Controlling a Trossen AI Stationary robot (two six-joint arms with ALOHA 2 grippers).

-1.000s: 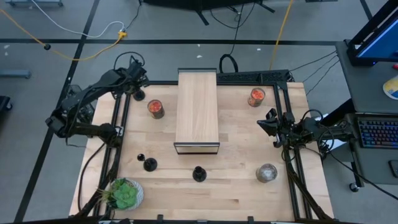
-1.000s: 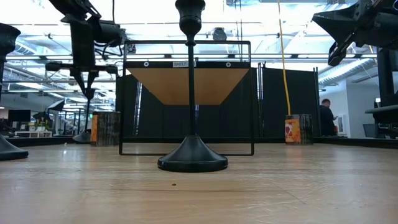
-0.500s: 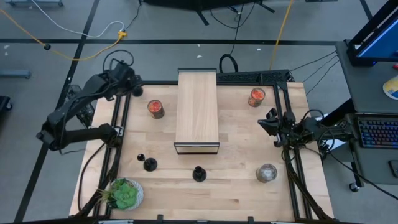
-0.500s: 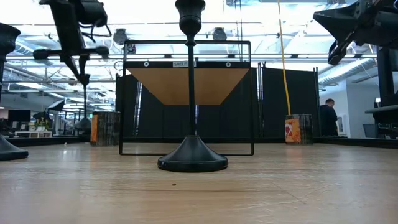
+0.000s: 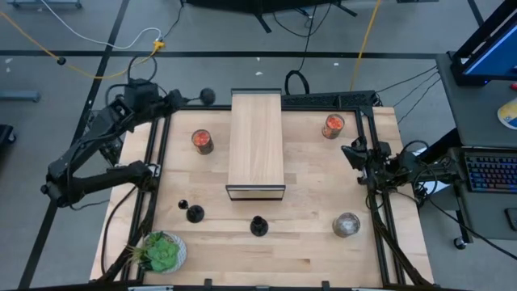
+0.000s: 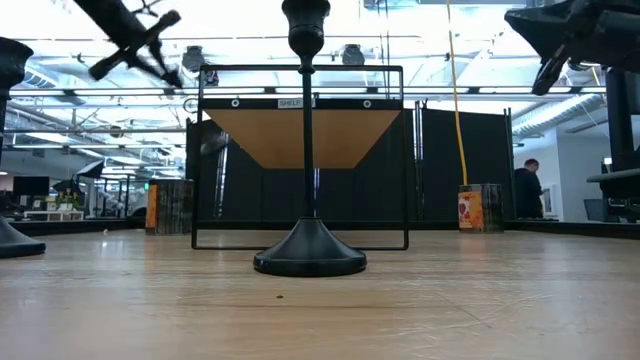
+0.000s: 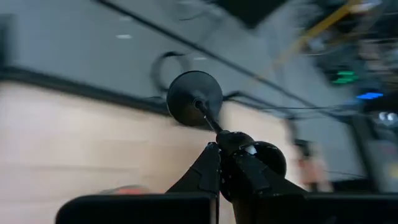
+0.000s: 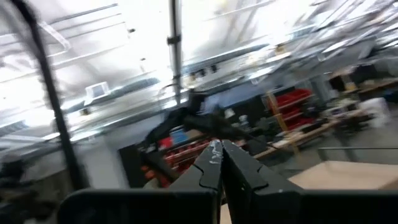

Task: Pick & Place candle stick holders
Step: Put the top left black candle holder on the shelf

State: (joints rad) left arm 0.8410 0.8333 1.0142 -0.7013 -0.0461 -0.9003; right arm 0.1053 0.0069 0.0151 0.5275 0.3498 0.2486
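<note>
My left gripper (image 5: 178,99) is raised over the table's far left corner, shut on a black candle stick holder (image 5: 198,97). The holder slants down, its round base (image 7: 194,107) toward the wooden shelf (image 5: 256,141). Two more black holders stand upright on their bases on the table, one at near left (image 5: 195,213) and one near the middle (image 5: 258,225). The middle one fills the low view (image 6: 307,245). My right gripper (image 5: 355,153) is shut and empty, raised at the table's right side. My left gripper pinches the holder between its two fingers at the top of the thin stem (image 7: 214,127), right by the small cup (image 7: 264,158). The fingers come slanting down from the table's left. The stem runs on beyond the fingertips, base outermost. The holder is lifted clear.
The shelf stands in the middle of the table. Glass jars with red-orange contents stand to its left (image 5: 202,141) and right (image 5: 333,125). A clear jar (image 5: 346,224) stands at near right and a green plant (image 5: 161,252) at the near left corner. A person (image 6: 525,190) stands far behind.
My left gripper has gone up and toward the table's far edge with the holder and has tipped. The holder, upright near the table's far left before, is now lifted clear and slants down, its base swung toward the shelf.
</note>
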